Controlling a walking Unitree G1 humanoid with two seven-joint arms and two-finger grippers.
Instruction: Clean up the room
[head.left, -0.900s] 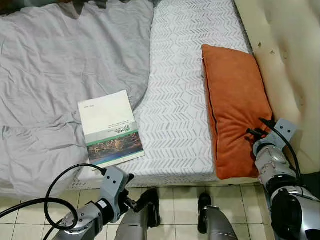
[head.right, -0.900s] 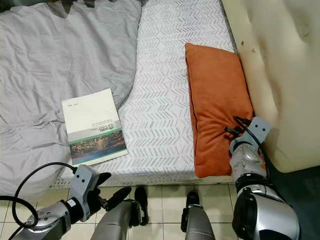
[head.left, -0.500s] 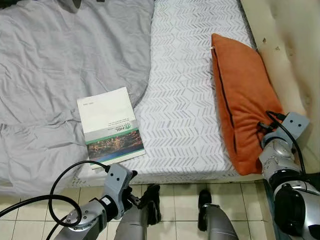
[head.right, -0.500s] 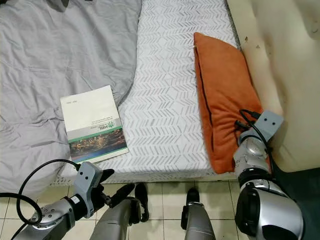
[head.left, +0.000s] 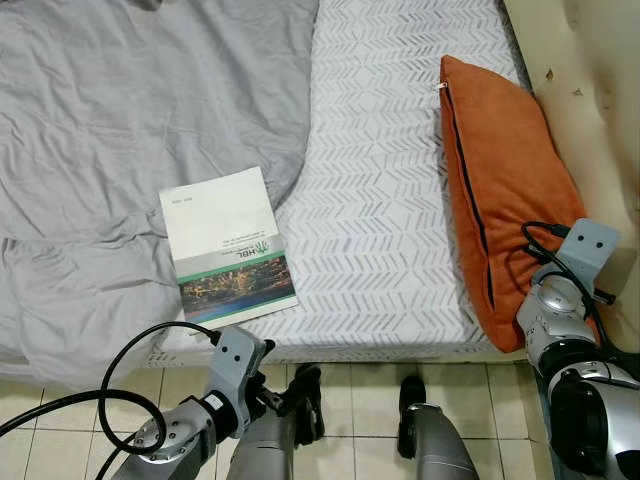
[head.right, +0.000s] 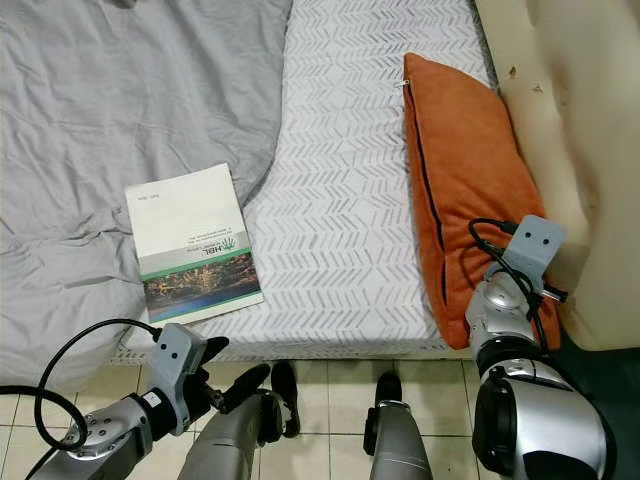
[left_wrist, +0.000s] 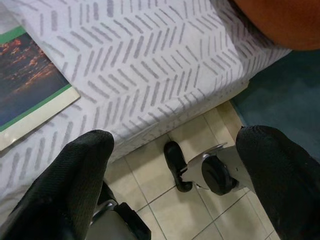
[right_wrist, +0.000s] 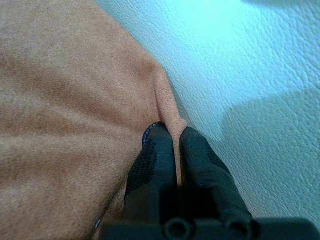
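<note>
Your R gripper (right_wrist: 174, 145) pinches the orange cushion (head.left: 500, 200) by its edge w/ jaws tight, tilting it vs the headboard (head.left: 590, 60); L gripper (left_wrist: 170, 165) idles wide open.

The orange pillow (head.left: 500, 190) got tipped up on its edge against the headboard (head.left: 590, 60); the right gripper (right_wrist: 172, 145), pinching its corner, moved up with it.
</note>
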